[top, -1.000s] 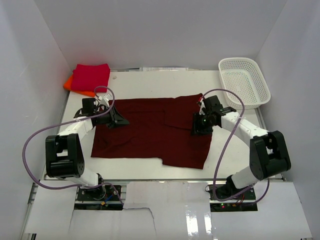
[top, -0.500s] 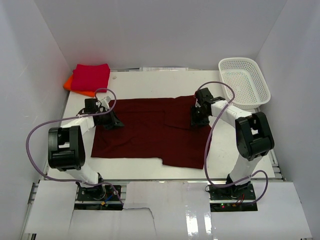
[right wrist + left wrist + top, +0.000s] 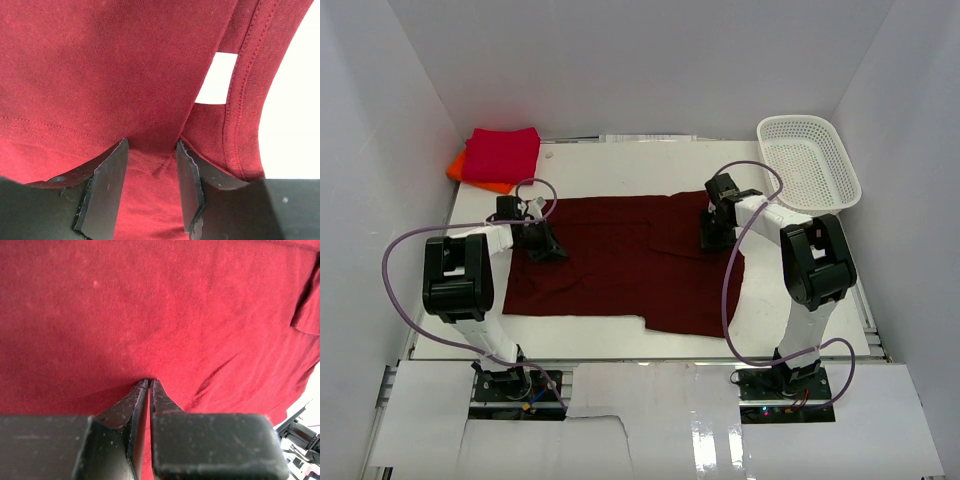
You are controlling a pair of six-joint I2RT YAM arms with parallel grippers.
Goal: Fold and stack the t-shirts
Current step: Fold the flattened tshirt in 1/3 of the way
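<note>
The left end effector (image 3: pixel 148 382) has its two fingers pressed almost flat together, with only a thin slit between them. Their tips pinch a small pucker of the maroon t-shirt (image 3: pixel 620 265), and shallow creases fan out in the cloth from that spot. In the overhead view this grip sits at the shirt's left edge, toward its far corner, with the left arm stretched low over the desk (image 3: pixel 620 170).

The right end effector (image 3: pixel 151 145) is spread. Its fingers stand apart with their tips down on the maroon cloth, and a strip of fabric lies between them that they do not squeeze. Just beyond the right finger runs the stitched collar (image 3: pixel 245 90), and a small white label (image 3: pixel 216 77) shows beside it. From above, this end effector rests on the shirt's right side near the far edge.

The maroon t-shirt lies spread flat across the middle of the desk between the two arms. Its near right corner hangs lower than the rest.

Close beside it, in the far left corner, the crimson t-shirt (image 3: pixel 502 153) lies folded on top of the orange t-shirt (image 3: pixel 460 168), whose edge peeks out at the left. A white mesh basket (image 3: pixel 798 120) stands in the far right corner.
</note>
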